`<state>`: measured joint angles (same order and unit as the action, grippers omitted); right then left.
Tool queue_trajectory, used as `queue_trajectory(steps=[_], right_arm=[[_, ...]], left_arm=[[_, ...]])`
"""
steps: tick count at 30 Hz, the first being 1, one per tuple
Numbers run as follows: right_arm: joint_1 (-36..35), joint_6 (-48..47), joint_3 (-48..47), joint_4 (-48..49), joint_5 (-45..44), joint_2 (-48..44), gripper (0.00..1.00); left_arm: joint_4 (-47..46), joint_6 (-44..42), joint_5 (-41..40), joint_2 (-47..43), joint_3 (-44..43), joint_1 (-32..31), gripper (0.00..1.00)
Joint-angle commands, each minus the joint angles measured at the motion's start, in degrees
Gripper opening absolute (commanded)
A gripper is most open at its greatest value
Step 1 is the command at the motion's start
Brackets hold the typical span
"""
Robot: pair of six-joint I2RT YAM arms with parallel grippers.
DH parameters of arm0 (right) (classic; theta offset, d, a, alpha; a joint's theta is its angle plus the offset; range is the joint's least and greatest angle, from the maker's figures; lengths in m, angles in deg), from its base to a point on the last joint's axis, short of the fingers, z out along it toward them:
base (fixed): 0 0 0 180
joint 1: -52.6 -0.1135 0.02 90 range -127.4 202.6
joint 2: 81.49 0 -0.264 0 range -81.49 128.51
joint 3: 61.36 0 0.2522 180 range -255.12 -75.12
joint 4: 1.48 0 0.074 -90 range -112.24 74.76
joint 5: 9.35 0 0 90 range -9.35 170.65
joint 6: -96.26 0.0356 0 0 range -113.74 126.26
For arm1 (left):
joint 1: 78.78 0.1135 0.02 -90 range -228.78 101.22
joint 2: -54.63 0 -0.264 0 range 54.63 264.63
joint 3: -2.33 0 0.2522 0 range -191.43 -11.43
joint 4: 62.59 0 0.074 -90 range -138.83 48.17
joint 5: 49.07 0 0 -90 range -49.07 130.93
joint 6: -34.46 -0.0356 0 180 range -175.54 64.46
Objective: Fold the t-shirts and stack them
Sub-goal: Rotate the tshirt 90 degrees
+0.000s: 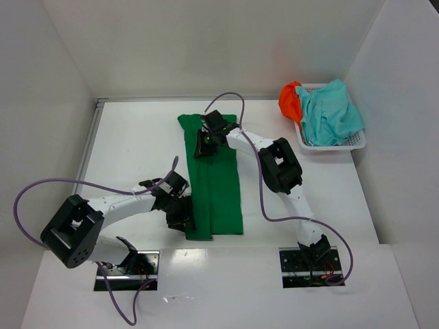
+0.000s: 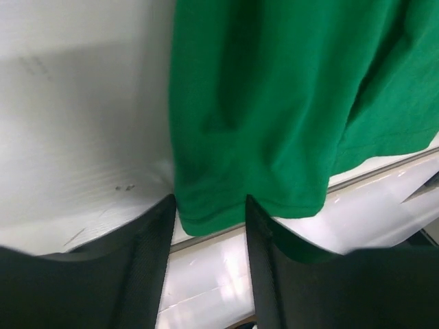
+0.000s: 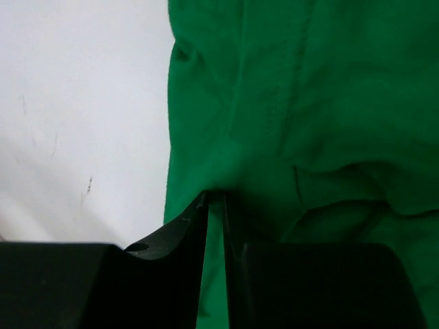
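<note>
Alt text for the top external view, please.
A green shirt folded into a long strip lies on a white table, the right gripper at its far end and the left gripper at its near left corner. A basket at far right holds a teal shirt and an orange shirt.

The left arm [image 1: 113, 204] lies low over the worktop, its elbow pushed out to the far left and its forearm reaching rightward. The left claw [image 2: 209, 199] has its two fingers [image 2: 147, 260] held apart, straddling the near hem of the green t-shirt [image 1: 219, 192]. The right arm [image 1: 281, 164] climbs from its base, bends at the elbow and stretches away to the left. The right claw [image 3: 215, 195] has its fingers drawn almost together, pinching a fold of that cloth.
</note>
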<state>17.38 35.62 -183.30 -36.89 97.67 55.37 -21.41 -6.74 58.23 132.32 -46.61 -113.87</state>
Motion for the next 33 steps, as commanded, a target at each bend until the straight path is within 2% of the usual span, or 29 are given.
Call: queue_trajectory(steps=[1, 4, 5, 9, 13, 21, 25, 27, 30, 33], right_arm=[[-0.2, -1.24, -4.58, -2.7, 0.56, 2.0, 0.2], [-0.2, -1.85, -5.2, -2.7, -0.05, 2.71, 0.18], [-0.2, -1.85, -5.89, -2.7, -0.05, 2.71, 0.18], [-0.2, -2.38, -8.18, -4.01, -1.37, 3.94, 0.18], [-0.2, -1.86, -11.69, -4.63, -1.37, 6.57, 0.18], [-0.2, -1.24, -14.6, -5.25, -0.23, 8.95, 0.18], [-0.2, -1.77, -14.6, -5.25, -0.23, 8.95, 0.18], [-0.2, -1.77, -14.6, -5.25, 0.3, 8.95, 0.18], [-0.2, -1.77, -14.08, -5.25, 0.3, 8.95, 0.18], [-0.2, -1.77, -13.55, -4.72, 0.3, 8.95, 0.18]], left_arm=[[-1.31, -1.16, 2.29, 1.76, -2.53, -0.24, 0.49], [-1.93, -0.64, 2.3, 2.29, -2.53, -1.38, 0.39], [-1.93, -0.02, 2.82, 2.29, -2.53, -1.38, 0.3], [-1.93, 1.21, 4.23, 2.82, -2.53, -2.69, 0.13], [-1.93, 2.8, 5.38, 1.95, -1.91, -3.23, 0.0], [-1.93, 10.95, 5.9, -7.01, 2.83, -3.23, 0.0], [-1.93, 13.51, 6.43, -10.97, 5.56, -3.23, 0.24], [-0.62, 13.52, 4.42, -12.21, 5.56, -3.23, 0.41], [0.71, 13.52, 2.04, -12.74, 3.63, -3.23, 0.51], [1.94, 12.12, -0.5, -12.21, 1.79, -3.23, 0.51]])
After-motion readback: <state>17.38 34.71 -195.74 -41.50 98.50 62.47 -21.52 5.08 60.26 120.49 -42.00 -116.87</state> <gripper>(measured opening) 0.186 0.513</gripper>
